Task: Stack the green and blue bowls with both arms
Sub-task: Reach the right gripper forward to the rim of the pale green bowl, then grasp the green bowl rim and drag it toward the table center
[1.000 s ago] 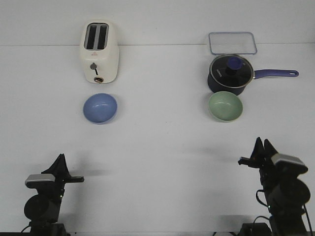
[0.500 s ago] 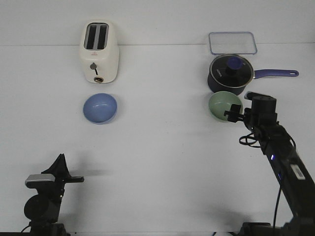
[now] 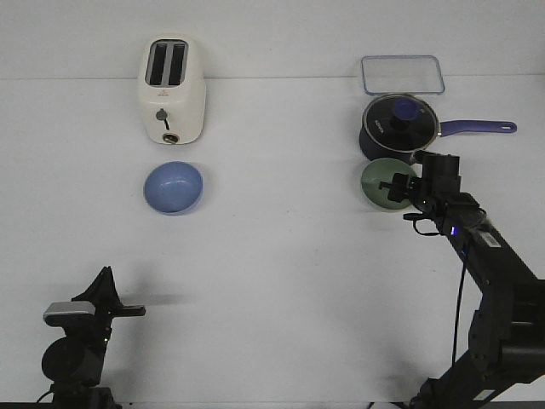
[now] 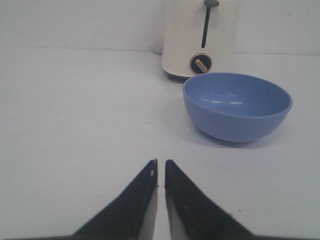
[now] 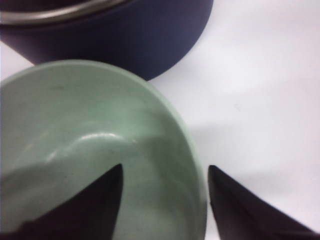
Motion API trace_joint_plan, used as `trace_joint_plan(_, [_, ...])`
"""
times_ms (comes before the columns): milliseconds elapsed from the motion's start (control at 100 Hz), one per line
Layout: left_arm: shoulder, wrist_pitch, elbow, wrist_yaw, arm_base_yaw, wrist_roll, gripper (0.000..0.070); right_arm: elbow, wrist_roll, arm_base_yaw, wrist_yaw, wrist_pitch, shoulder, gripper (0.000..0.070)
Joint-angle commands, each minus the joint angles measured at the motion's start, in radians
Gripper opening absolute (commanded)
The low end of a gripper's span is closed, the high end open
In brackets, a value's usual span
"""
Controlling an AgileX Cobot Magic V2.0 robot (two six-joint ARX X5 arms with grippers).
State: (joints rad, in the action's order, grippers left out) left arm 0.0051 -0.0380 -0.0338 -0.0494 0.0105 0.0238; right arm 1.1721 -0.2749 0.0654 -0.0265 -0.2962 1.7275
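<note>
The blue bowl [image 3: 174, 187] sits in front of the toaster on the left; it also shows in the left wrist view [image 4: 237, 105]. The green bowl [image 3: 379, 183] sits in front of the navy saucepan on the right. My right gripper [image 3: 398, 189] is open and straddles the green bowl's right rim [image 5: 165, 175], one finger inside the bowl, one outside. My left gripper [image 3: 106, 277] is held above the table at the near left, shut and empty [image 4: 160, 163], well short of the blue bowl.
A cream toaster [image 3: 172, 89] stands behind the blue bowl. A dark navy lidded saucepan [image 3: 398, 126] with a long handle touches or nearly touches the green bowl's back. A clear lidded container [image 3: 402, 74] lies behind it.
My right arm has reached forward from the near right edge to the green bowl, and its open fingers now straddle the rim. The left arm and both bowls have not moved.
</note>
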Motion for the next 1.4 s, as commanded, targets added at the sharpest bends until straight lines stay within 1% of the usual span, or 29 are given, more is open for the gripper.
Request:
trace_joint_plan(0, [-0.002, -0.010, 0.020, 0.000, 0.001, -0.008, 0.0015, 0.023, -0.024, 0.000, 0.000, 0.011, 0.032, 0.0173])
trace_joint_plan(50, [-0.002, -0.010, 0.020, 0.000, 0.001, -0.008, 0.0015, 0.023, -0.027, 0.000, 0.000, 0.011, 0.034, 0.0052])
trace_joint_plan(80, [-0.002, -0.010, 0.020, 0.000, 0.001, -0.008, 0.0015, 0.023, -0.033, 0.000, 0.000, 0.012, 0.034, 0.0000])
trace_joint_plan(250, [-0.002, -0.010, 0.020, 0.000, 0.001, -0.008, 0.0015, 0.023, -0.042, 0.006, -0.011, -0.009, -0.007, 0.0000])
trace_joint_plan(400, [-0.002, -0.010, 0.020, 0.000, 0.001, -0.008, 0.0015, 0.019, -0.039, 0.009, -0.124, -0.099, -0.135, 0.0000])
trace_joint_plan(480, [-0.002, -0.010, 0.020, 0.000, 0.001, -0.008, 0.0015, 0.007, -0.038, 0.003, -0.147, -0.154, -0.224, 0.0000])
trace_joint_plan(570, [-0.002, -0.010, 0.020, 0.000, 0.001, -0.008, 0.0015, -0.045, -0.038, -0.041, -0.181, -0.183, -0.354, 0.0000])
trace_joint_plan(620, [-0.002, -0.010, 0.020, 0.000, 0.001, -0.008, 0.0015, -0.094, -0.040, -0.075, -0.182, -0.190, -0.439, 0.0000])
trace_joint_plan(710, [-0.002, -0.010, 0.020, 0.000, 0.001, -0.008, 0.0015, -0.186, -0.071, -0.157, -0.182, -0.188, -0.561, 0.0000])
trace_joint_plan(820, [-0.002, -0.010, 0.020, 0.000, 0.001, -0.008, 0.0015, -0.280, -0.114, -0.293, -0.166, -0.188, -0.652, 0.0000])
trace_joint_plan(970, [-0.002, -0.010, 0.020, 0.000, 0.001, -0.008, 0.0015, -0.390, -0.171, -0.500, -0.047, -0.172, -0.687, 0.0000])
trace_joint_plan(1060, [-0.002, -0.010, 0.020, 0.000, 0.001, -0.008, 0.0015, -0.444, -0.217, -0.595, -0.016, -0.125, -0.671, 0.0000])
trace_joint_plan(1170, [-0.002, -0.010, 0.020, 0.000, 0.001, -0.008, 0.0015, -0.484, -0.261, -0.661, -0.005, -0.072, -0.639, 0.0000])
trace_joint_plan(1390, [-0.002, -0.010, 0.020, 0.000, 0.001, -0.008, 0.0015, -0.486, -0.264, -0.718, 0.031, -0.055, -0.545, 0.0000])
